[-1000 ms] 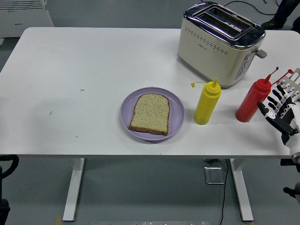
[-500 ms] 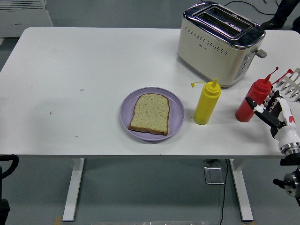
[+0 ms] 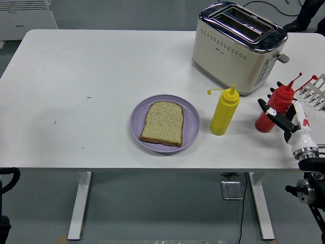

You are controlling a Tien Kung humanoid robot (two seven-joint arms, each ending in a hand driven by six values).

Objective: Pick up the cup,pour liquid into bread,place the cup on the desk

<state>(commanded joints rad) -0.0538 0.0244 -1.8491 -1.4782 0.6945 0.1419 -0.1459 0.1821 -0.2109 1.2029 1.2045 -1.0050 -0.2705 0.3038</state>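
Surface: white rectangular table (image 3: 101, 71) on white legs, standing on a grey floor; its near edge runs across the lower part of the head view.
Plate: round lilac plate (image 3: 140, 109) near the middle of the table, a little toward the near edge.
Bread: one slice of brown seeded bread (image 3: 162, 123) lying flat on the plate, inside its rim.
Yellow bottle: yellow plastic squeeze bottle (image 3: 224, 113) upright just right of the plate, its small cap hanging open on a strap to the left of the nozzle.
Red bottle: red plastic squeeze bottle (image 3: 269, 112) upright further right, near the table's right end, apart from the yellow bottle; its red cap hangs off to the upper right. No cup shows; this bottle is what the hand is at.
Toaster: cream and chrome two-slot toaster (image 3: 236, 47) at the far right of the table, behind both bottles.
Rack: pale metal rack (image 3: 315, 91) at the right edge, only partly in frame.
Right hand: black-and-white five-fingered right hand (image 3: 282, 116) comes in from the lower right, its thumb across the red bottle's front and its other fingers reaching behind it; whether they press on the bottle or only sit against it cannot be told.
Left arm: a black part of it shows at the lower left edge; its hand is out of sight.
Background: a dark shoe on the floor at the top right corner.
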